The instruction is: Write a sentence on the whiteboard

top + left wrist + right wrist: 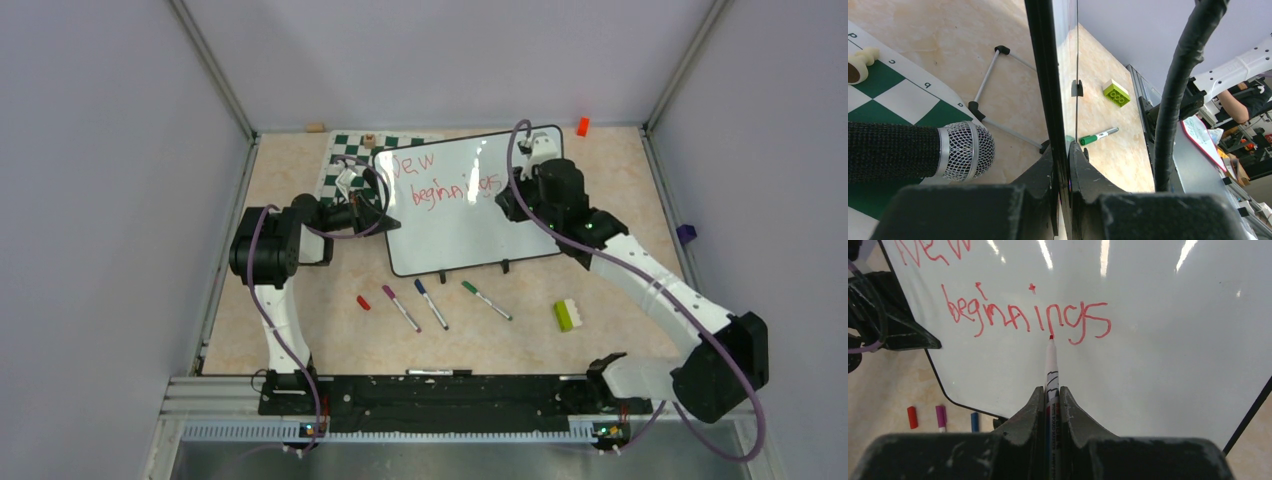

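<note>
The table (300, 330) has a beige, faintly marbled top; pale grey-lilac walls (100, 200) close it in on 3 sides, with thin metal posts at the corners; a ridged metal rail runs along the near edge under the 2 arm bases.

The large glossy white whiteboard (470, 225), thin black frame and rounded corners, stands tilted on small black feet at the middle-far part of the table, ceiling lights glaring on its face. The sentence (1023, 315) is in red handwriting; 2 lines can be read, "New" on top and "beginnings" below.

The left claw (1063, 150) is clenched on the board's left frame edge, 1 finger on each side. The right claw (1050, 390) is clenched on a red marker with a white barrel (1051, 365); its tip is held off the board, in front of "beginnings"; the print on its barrel is too small to read.

A green-and-white chessboard mat (345, 150) lies behind the board's left corner; small letters line its edge, "c" among them.

On the table near the board's front lie a red cap (363, 302), a purple-capped marker (400, 307), a blue-capped marker (431, 303) and a green-capped marker (486, 300); a lime-green toy brick (567, 315) lies further right; a small orange block (583, 126) sits by the far wall.
</note>
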You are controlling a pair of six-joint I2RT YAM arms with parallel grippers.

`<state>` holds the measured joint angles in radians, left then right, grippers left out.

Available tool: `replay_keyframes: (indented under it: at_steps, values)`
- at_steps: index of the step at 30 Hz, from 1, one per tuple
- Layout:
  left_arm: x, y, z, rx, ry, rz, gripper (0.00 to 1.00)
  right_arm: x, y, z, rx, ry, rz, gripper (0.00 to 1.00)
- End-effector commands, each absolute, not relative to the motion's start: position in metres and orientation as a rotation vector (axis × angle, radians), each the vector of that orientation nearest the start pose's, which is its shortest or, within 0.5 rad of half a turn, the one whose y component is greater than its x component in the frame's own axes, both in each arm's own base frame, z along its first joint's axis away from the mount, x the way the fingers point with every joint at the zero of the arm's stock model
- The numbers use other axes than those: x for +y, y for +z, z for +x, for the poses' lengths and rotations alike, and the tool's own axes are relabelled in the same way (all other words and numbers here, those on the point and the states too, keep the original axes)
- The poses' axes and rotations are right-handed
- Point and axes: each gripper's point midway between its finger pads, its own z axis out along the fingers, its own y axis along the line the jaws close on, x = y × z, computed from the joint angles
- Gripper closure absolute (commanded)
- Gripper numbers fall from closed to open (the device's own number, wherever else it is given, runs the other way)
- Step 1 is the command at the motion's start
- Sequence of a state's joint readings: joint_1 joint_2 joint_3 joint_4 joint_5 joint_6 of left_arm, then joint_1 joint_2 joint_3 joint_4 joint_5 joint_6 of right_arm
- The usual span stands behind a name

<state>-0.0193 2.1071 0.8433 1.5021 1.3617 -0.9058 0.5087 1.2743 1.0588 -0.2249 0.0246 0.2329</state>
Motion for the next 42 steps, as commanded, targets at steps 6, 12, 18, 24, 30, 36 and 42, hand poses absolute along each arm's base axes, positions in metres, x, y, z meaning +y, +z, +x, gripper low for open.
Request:
replay_keyframes:
  at_steps: [6,12,18,24,30,36,42]
  values:
    - [-0.182,0.12,0.359,1.492,-1.44,0.842,1.0,0.255,0.236,0.317,1.937,0.435,-0.291,1.0]
    - [-0.182,0.12,0.36,1.492,-1.44,0.841,1.0,0.29,0.22,0.303,1.94,0.378,-0.346,1.0]
    - [-0.182,0.12,0.359,1.492,-1.441,0.843,1.0,0.301,0.199,0.304,1.976,0.334,-0.37,1.0]
    - [-0.182,0.12,0.361,1.494,-1.442,0.838,1.0,0.306,0.191,0.31,1.986,0.315,-0.373,1.0]
    - [-0.182,0.12,0.361,1.493,-1.441,0.839,1.0,0.314,0.189,0.313,1.981,0.334,-0.376,1.0]
    - [-0.182,0.12,0.361,1.494,-1.442,0.838,1.0,0.312,0.182,0.319,1.984,0.293,-0.361,1.0]
    - [-0.182,0.121,0.361,1.491,-1.439,0.84,1.0,0.3,0.175,0.321,2.008,0.211,-0.346,1.0]
